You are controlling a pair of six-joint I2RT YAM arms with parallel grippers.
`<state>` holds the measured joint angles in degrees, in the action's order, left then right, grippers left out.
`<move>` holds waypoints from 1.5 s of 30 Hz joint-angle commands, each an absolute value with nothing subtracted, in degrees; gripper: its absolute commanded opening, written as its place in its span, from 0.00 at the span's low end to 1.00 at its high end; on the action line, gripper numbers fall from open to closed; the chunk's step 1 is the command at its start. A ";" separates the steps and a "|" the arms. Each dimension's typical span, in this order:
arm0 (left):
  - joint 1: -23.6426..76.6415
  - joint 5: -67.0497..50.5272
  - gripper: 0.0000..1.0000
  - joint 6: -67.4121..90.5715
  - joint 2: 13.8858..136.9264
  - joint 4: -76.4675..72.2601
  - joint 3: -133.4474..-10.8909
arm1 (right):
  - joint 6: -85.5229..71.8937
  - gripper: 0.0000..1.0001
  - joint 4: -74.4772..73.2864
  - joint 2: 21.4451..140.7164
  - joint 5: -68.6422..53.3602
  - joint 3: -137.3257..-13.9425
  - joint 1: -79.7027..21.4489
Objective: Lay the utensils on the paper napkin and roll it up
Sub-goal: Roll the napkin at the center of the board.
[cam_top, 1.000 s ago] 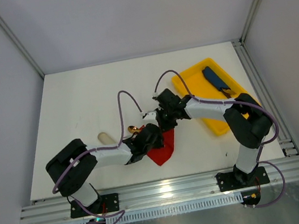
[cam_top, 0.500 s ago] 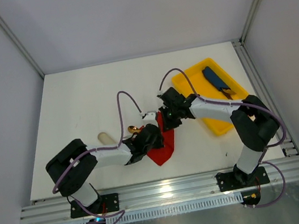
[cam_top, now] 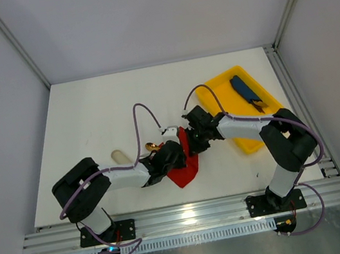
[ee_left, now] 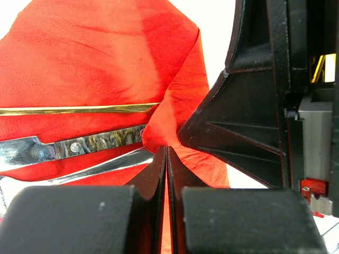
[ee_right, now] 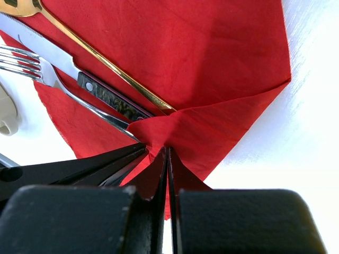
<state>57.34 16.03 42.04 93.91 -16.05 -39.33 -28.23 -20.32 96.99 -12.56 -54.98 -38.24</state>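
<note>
Right gripper (ee_right: pixel 167 151) is clamped fully shut, and what it has between its tips is a folded-over flap of the paper napkin (ee_right: pixel 212 53). Left gripper (ee_left: pixel 167 152) is the same story: closed tight on a pinch of the red sheet, just beside the other one. We read that as both arms taking one edge together, so the flap turns over the cutlery evenly and the roll doesn't skew.

On the napkin we see a gold-handled spoon (ee_right: pixel 95 53), a knife (ee_right: pixel 111 98) with a dark marbled handle and a fork (ee_right: pixel 32 66), side by side. The fork's tines poke off the sheet's edge. The handle ends sit under the lifted flap, so our guess is the loading is done and the rolling is only starting.

Further out, a beige sleeve (cam_top: pixel 118 156) lies on the table (cam_top: pixel 89 114) near the utensil heads. The yellow tray (cam_top: pixel 215 87) sits off to the right, with a dark-blue item (cam_top: pixel 244 88) in it. Our worry: paper this thin could tear if the two pinches pull apart.
</note>
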 commanded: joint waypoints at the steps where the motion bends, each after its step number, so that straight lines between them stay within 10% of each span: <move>1: 57.22 17.49 0.00 42.36 93.08 -18.54 -39.29 | -28.48 0.04 -17.23 95.89 -13.53 -54.32 -38.32; 45: 56.34 20.21 0.00 41.66 95.54 -14.94 -41.57 | -26.63 0.04 -23.55 93.34 -9.15 -60.20 -38.15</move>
